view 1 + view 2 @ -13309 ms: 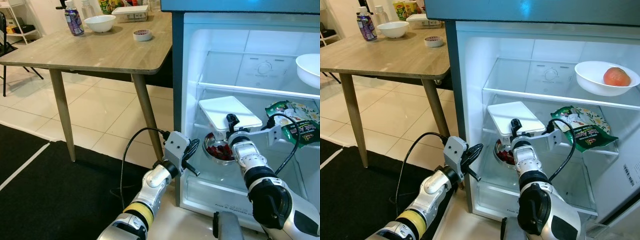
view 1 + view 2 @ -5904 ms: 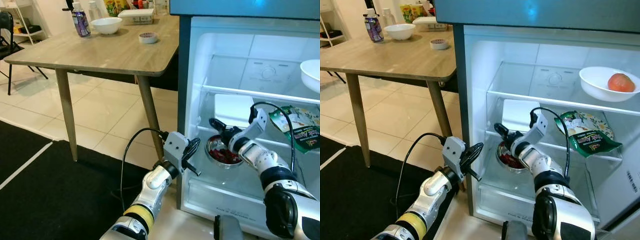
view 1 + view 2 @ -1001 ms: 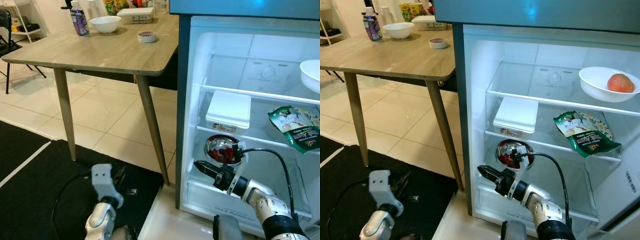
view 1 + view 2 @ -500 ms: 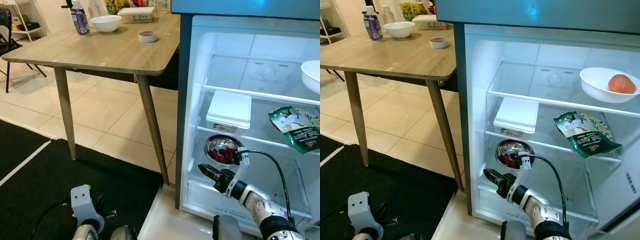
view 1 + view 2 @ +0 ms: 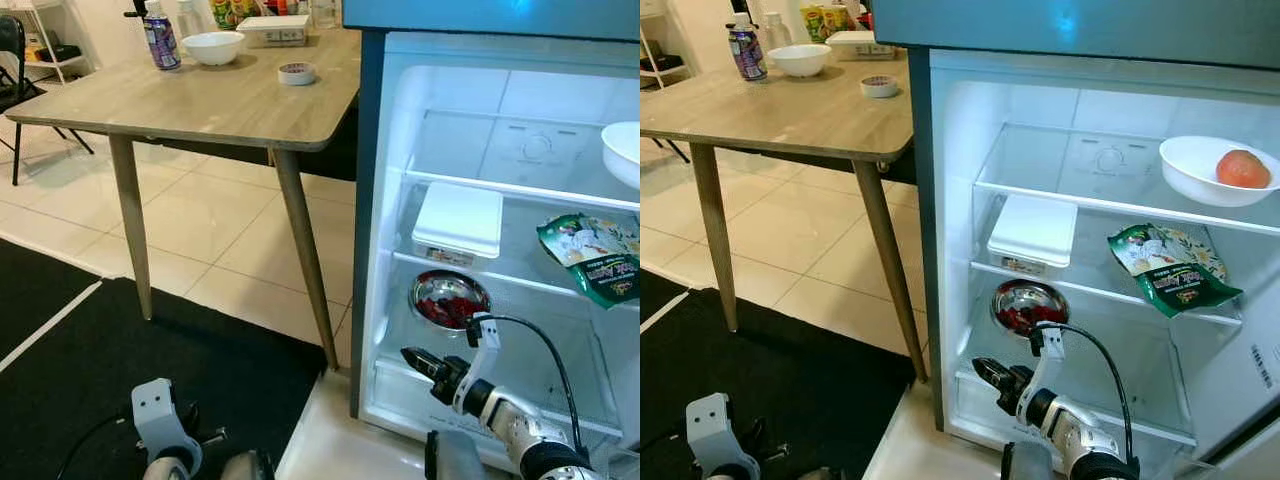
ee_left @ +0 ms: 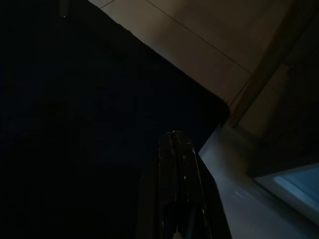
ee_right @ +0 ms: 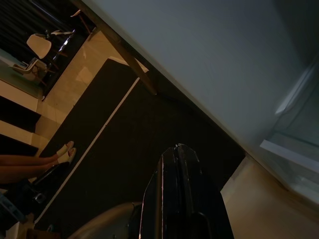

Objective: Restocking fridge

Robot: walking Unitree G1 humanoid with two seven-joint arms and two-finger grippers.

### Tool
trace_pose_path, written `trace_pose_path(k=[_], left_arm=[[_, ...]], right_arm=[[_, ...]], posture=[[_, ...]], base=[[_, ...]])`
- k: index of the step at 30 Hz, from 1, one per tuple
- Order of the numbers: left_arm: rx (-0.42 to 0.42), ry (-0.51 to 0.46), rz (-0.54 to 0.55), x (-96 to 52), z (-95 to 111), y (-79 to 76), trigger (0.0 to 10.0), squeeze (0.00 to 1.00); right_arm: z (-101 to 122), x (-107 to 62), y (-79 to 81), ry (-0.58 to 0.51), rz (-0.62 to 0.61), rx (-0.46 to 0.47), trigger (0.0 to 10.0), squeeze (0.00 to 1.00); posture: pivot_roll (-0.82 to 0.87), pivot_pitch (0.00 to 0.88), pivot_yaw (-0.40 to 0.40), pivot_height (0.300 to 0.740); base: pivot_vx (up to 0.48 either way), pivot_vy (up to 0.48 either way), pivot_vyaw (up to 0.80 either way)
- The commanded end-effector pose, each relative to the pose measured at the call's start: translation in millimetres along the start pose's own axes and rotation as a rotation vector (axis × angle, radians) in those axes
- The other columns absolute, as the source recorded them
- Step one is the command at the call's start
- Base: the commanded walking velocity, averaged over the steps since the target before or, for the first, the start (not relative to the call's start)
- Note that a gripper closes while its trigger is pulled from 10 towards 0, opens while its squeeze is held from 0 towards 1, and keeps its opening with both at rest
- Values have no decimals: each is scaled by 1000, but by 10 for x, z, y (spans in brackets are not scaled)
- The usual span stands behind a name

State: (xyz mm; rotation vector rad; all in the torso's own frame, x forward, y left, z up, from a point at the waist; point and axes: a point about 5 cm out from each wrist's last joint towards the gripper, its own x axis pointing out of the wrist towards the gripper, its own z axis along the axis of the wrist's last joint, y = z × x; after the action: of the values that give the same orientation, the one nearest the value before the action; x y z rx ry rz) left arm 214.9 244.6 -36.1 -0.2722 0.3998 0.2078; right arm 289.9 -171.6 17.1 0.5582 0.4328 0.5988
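Fridge (image 5: 940,250) open; steel bowl (image 5: 1028,305) at lower shelf's left edge, white box (image 5: 1032,232) above. Right gripper (image 5: 985,371) closed, empty, low at fridge front. Left gripper (image 6: 175,149) closed over black mat (image 5: 90,370).

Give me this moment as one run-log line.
fridge: open | metal bowl: lower shelf | white container: middle shelf | right gripper: shut, low at fridge front | left gripper: shut, low over black rug

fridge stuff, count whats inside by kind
white bowl with a fruit: 1
white lidded container: 1
green snack packet: 1
steel bowl of red food: 1
total: 4
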Motion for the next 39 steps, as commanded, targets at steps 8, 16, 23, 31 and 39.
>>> trace_pose_path(k=[8, 16, 23, 31, 39], left_arm=[[29, -24, 7, 45, 110, 47, 10000, 0], [30, -18, -2, 54, 103, 19, 10000, 0], [26, 22, -10, 33, 33, 15, 10000, 0], [21, 71, -9, 18, -41, 4, 10000, 0], [15, 131, 7, -43, -169, 20, 10000, 0]], right_arm=[[-1, -5, -19, -8, -13, -5, 10000, 0], [-9, 1, -20, -13, -20, -2, 10000, 0], [28, 6, -38, -58, -55, 17, 10000, 0], [44, -8, -52, -68, -58, 25, 10000, 0], [14, -80, -111, -80, -82, 60, 10000, 0]], posture=[[-31, 0, 34, 582], [-33, 0, 35, 611], [-33, 0, 35, 630], [-34, 0, 36, 630], [-34, 0, 34, 650]], base=[[0, 0, 0], [0, 0, 0], [0, 0, 0], [0, 0, 0], [0, 0, 0]])
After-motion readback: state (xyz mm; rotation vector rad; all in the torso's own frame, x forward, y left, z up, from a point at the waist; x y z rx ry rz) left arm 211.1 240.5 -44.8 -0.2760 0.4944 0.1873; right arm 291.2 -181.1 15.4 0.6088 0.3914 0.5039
